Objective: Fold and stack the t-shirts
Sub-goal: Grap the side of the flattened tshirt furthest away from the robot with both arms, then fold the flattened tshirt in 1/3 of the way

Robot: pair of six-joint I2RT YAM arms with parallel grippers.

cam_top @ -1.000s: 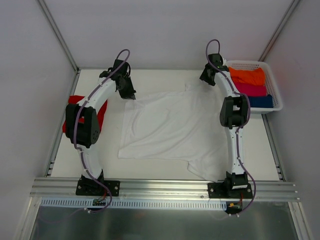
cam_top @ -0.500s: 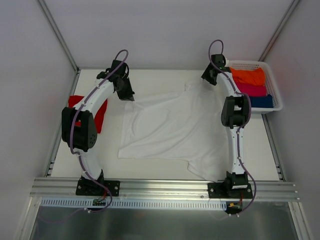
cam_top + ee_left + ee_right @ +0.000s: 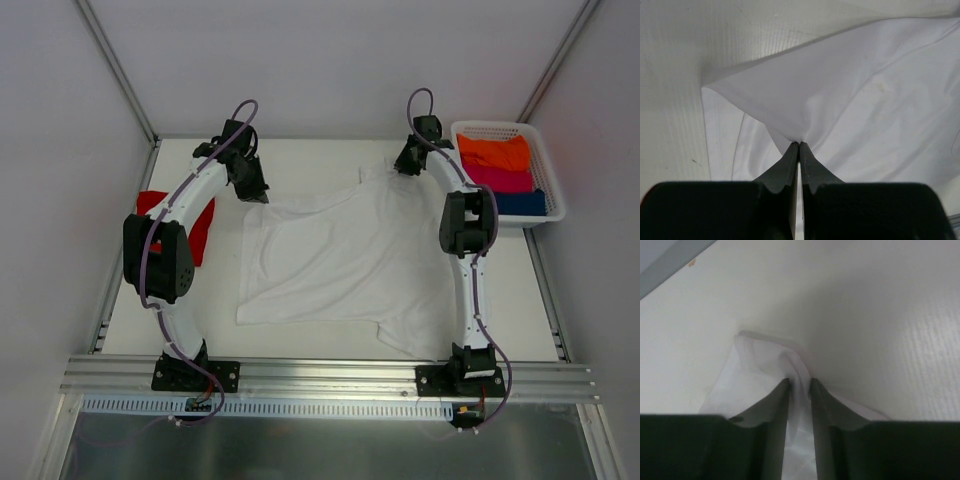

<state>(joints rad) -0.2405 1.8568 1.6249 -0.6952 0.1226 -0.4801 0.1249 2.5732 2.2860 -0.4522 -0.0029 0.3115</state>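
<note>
White thin cloth t-shirt lies spread beside the white plastic basket, lengthwise away from it. The right gripper pinches its basket-side far corner, and the left gripper pinches the opposite far corner.

Pale tabletop with two shirts and a basket on it.
A white shirt lies spread and wrinkled across the middle, with one sleeve reaching toward the near edge and its left far corner raised off the surface. A red shirt sits by the left edge, near the white one but apart from it, and only partly in sight. A white basket stands at the far right corner, holding folded orange, pink and blue clothes.
</note>
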